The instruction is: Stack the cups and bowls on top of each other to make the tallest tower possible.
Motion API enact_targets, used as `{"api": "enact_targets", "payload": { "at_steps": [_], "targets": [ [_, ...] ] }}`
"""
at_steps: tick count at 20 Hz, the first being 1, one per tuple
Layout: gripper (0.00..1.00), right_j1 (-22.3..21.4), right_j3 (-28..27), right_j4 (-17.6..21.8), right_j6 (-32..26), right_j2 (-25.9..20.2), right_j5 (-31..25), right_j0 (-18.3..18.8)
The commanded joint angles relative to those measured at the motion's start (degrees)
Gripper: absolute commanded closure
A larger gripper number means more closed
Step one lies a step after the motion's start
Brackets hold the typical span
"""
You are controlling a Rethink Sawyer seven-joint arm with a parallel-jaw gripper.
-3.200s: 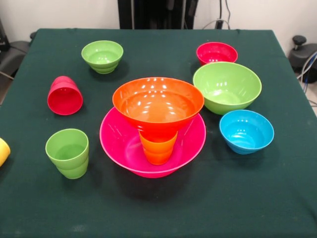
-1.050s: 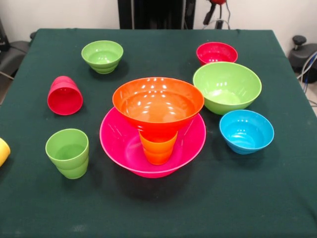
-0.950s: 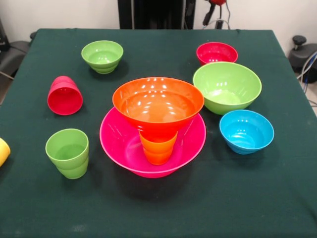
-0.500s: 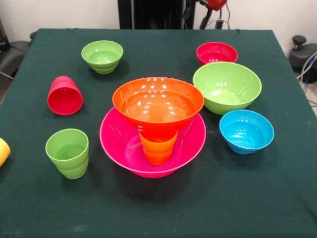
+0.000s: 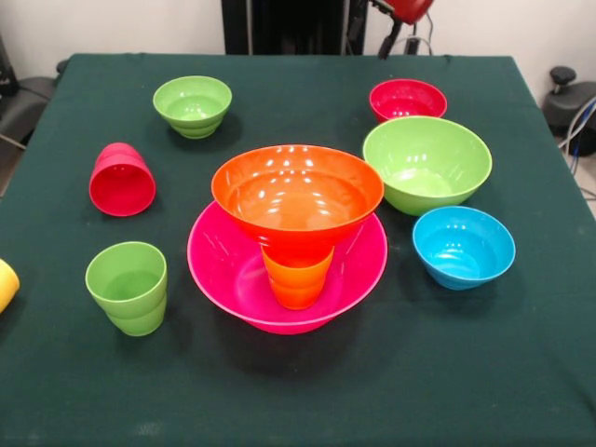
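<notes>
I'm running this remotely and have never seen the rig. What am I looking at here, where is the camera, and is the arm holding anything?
The camera faces the robot across a green table. Only a red part of the arm and its black gripper fingers show at the top edge; nothing is seen held. The tower so far: a pink bowl, an orange cup standing in it, an orange bowl on top. Loose around it: large green bowl, blue bowl, red bowl, small green bowl, tipped red cup, upright green cup, yellow cup at the edge.

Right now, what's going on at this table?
Nothing is being handled. Only a red part of the arm and its black gripper fingers show at the table's far edge. A tower is begun: large orange bowl on an orange cup inside the pink bowl. Other cups and bowls sit loose, the red cup on its side.
</notes>
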State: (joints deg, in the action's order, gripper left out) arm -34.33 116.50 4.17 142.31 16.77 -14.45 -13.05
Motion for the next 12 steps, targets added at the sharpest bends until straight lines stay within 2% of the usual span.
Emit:
{"api": "enact_targets", "payload": {
  "at_steps": [1,12],
  "targets": [
    [0.00,1.8,-5.5,-4.5,8.8,-2.2,0.3,-1.4],
    [0.00,2.2,-6.3,-6.7,9.0,-0.8,0.9,-3.0]
  ]
}}
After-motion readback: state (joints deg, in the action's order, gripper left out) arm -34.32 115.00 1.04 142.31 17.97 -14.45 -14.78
